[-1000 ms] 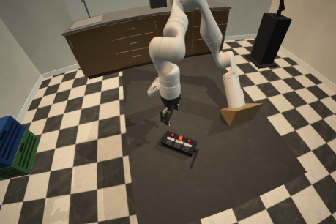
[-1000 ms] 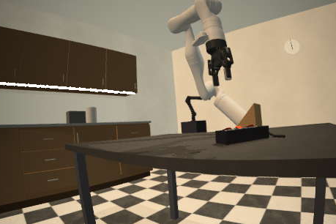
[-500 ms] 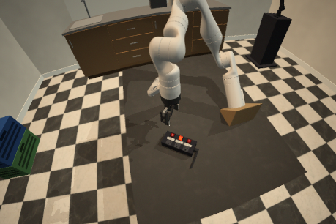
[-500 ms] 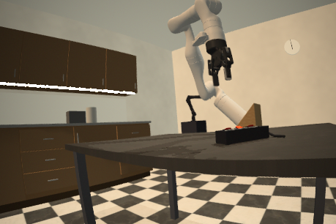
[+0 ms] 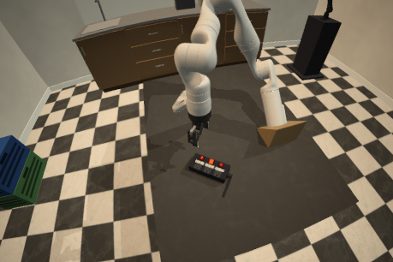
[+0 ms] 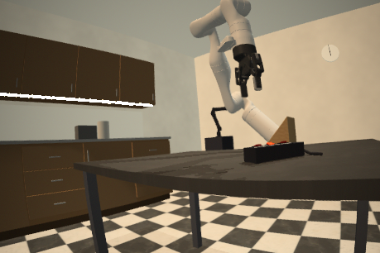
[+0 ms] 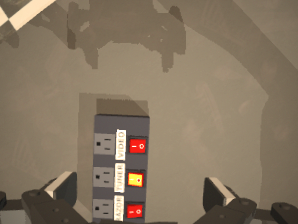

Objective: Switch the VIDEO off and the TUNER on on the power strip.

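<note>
power strip (image 7: 121,165) flat on table (image 7: 220,116) | middle switch (image 7: 136,179) lit | fingers spread

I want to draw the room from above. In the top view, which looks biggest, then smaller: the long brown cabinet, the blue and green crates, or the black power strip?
1. Long brown cabinet, largest.
2. Blue and green crates, though they sit near the camera's edge, which may inflate them.
3. Black power strip with red switches, smallest.
</note>
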